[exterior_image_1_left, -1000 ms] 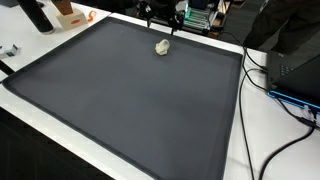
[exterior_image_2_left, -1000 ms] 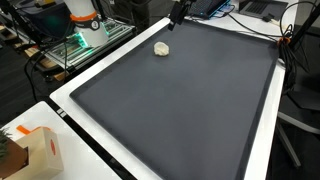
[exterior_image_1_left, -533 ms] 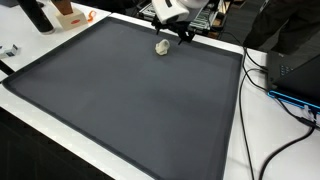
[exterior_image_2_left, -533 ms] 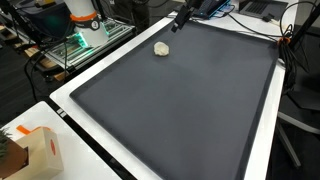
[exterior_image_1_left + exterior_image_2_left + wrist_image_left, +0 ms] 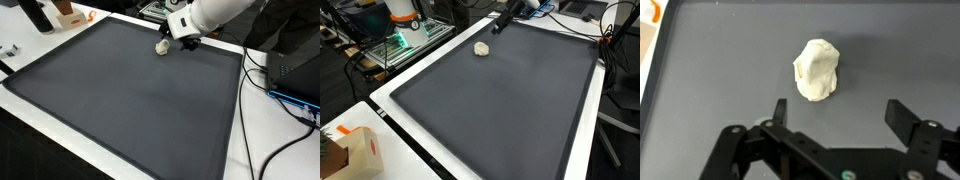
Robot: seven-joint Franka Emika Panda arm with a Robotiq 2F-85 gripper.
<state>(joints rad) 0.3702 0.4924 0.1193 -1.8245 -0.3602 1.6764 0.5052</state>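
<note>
1. Lump is seen on the mat, close to the mat's far edge. It has not been shifted in the last second.
2. The gripper has been brought down from above the mat's far edge and is now held just beside the lump. The white arm has swung into an exterior view.
3. The fingers are spread wide apart. Nothing is held and the lump is untouched.
4. In the wrist view, the lump is framed just ahead of the gap between the fingers, slightly toward one finger, so the gripper is now lined up closely with it.
</note>
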